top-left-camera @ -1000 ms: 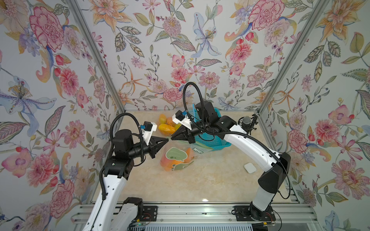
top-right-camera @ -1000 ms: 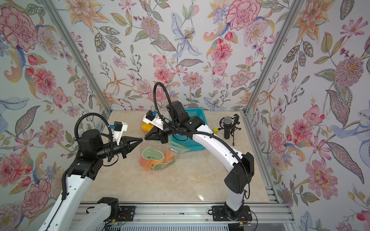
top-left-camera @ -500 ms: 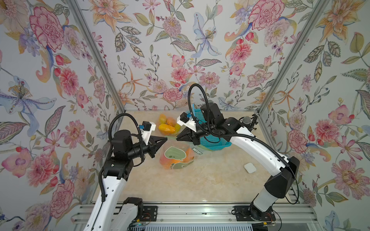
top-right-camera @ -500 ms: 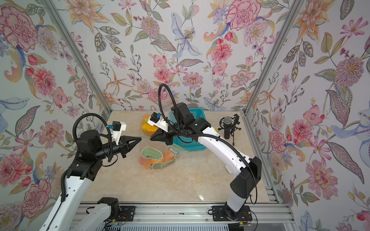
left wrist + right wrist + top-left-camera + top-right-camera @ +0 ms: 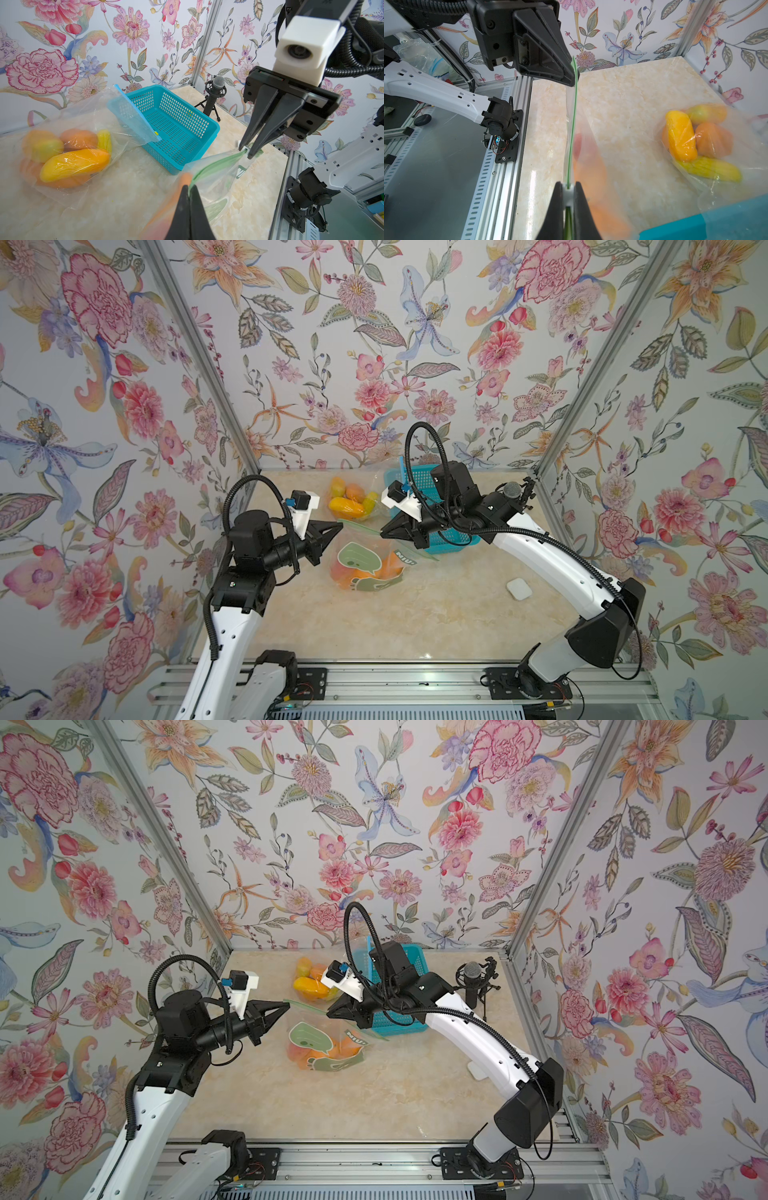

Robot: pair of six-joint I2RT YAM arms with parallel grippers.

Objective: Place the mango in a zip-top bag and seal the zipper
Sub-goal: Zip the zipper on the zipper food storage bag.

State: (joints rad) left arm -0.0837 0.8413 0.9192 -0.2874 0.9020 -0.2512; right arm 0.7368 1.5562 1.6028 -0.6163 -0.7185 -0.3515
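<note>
Pinching with both sets of jaws closed, I hold the zip-top bag up between my arms by its green zipper. My left gripper is clamped on one end of that strip, with blurred orange and plastic right beside the fingertips. My right gripper is clamped partway along it, where a small white piece sits between the fingers; I cannot tell what it is. The strip runs taut from one gripper to the other.

The bag's body sags down to the table. The mango is inside it, mostly hidden behind green printing, so I see only orange patches and cannot make out its shape. In the wrist views it is a blur.

Farther back lies a second clear bag of mangoes, a blue-strip bag leaning on the teal basket beside it. In both top views my right arm covers most of that basket. A microphone stands beyond it.
</note>
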